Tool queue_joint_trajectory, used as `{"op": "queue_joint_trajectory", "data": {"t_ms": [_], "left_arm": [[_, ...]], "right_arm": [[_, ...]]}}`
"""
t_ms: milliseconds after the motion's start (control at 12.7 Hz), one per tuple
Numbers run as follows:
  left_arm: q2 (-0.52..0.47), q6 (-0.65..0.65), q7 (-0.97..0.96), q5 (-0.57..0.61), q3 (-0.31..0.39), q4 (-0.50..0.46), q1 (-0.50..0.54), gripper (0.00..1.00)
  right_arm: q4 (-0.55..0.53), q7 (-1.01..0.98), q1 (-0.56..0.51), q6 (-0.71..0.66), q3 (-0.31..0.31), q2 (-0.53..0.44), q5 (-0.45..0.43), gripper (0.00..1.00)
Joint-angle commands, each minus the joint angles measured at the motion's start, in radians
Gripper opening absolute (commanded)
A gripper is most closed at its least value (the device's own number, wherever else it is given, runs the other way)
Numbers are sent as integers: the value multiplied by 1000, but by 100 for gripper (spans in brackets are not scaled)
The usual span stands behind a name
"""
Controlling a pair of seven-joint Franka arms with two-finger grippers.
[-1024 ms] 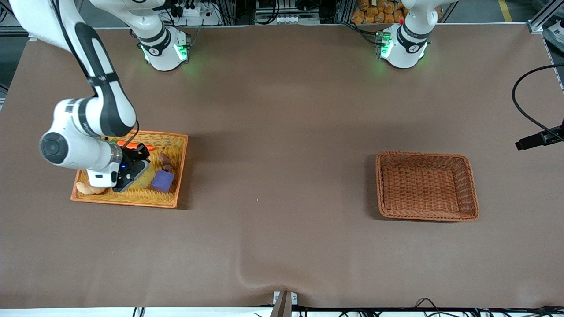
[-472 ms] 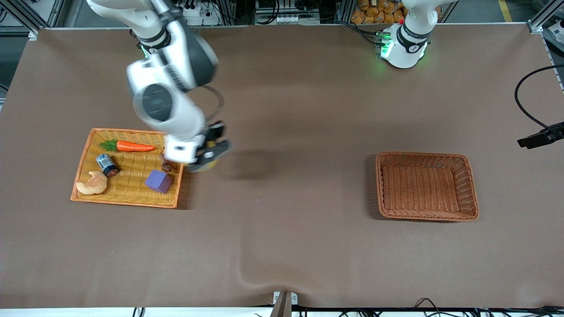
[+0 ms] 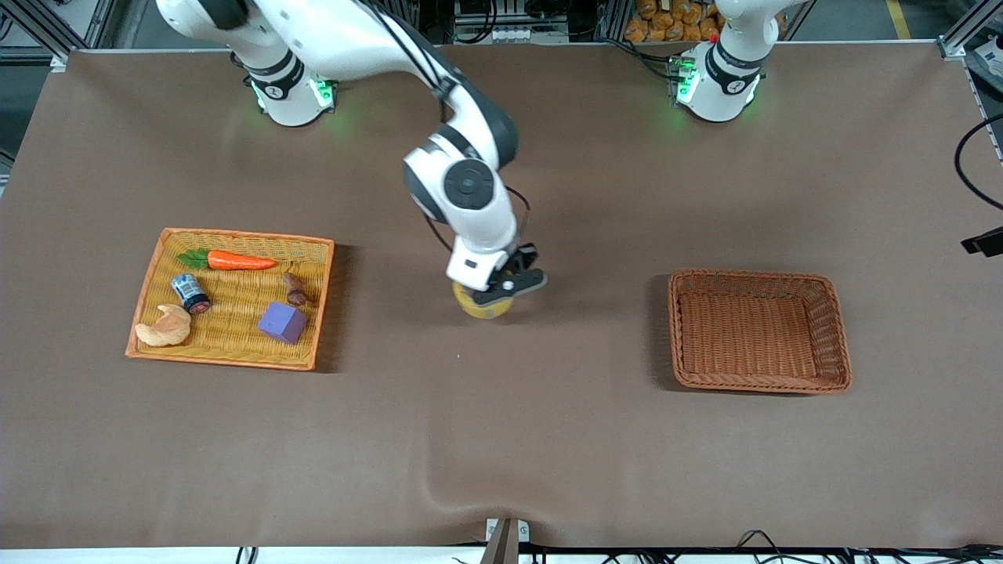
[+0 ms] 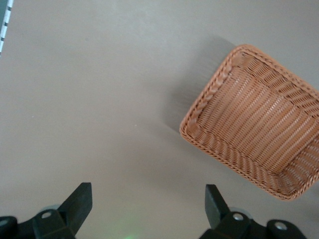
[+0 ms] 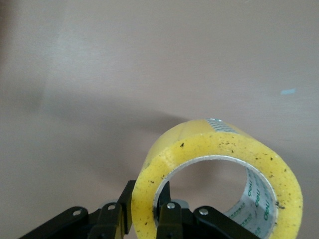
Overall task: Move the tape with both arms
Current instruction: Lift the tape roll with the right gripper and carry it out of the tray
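Two arms share the table, yet only the right arm shows in full from the front; of the left arm just the green-lit base and, at the right edge, a cable and a black bit of the gripper appear, the rest cut off at the top edge. The left gripper is seen best in its own wrist view, fingers wide apart and holding nothing, up over bare table with the brown basket below it — it is moving slowly.

The right gripper hangs over the middle of the table, between the flat tray and the brown basket. From the front the tape is mostly hidden under the gripper; only a yellow crescent shows. The right wrist view tells more: the tape is a yellow ring with a wide hole, and the fingers are clamped on its wall, one inside the hole and one outside. The roll is held clear of the table.

In the tray lie a carrot, a small can, a croissant, a purple cube and a small dark brown thing too small to name — none of them appears in either wrist view.
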Motion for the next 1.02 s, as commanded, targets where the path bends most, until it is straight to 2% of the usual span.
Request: {"op": "queue_joint_trajectory", "data": {"t_ms": [0,315,394,551,630,709,787,945], "left_arm": [[-15,-12,3,20,-11,11,25,100],[-32,-12,3,20,-19,9,25,100],[-32,-12,3,20,-19,9,25,100],[-32,-12,3,19,-19,9,27,100],[-32,-14,0,19,-19,9,25,100],[-33,-14,-3,19,-19,9,25,100],[-38,-17,-5,19,-21,6,25,100],[-44,-17,-6,19,-24,6,25,100]], "right_arm": [[154,100,50,-1,-18,120,8,0],[174,102,64,-2,-18,164,8,0],[174,102,63,1,-18,166,6,9],[174,103,59,1,-18,169,6,36],[174,102,53,-4,-18,161,6,58],[174,100,46,-5,-20,149,9,96],[174,100,43,-13,-20,135,5,100],[175,94,29,-99,-26,111,2,100]]}}
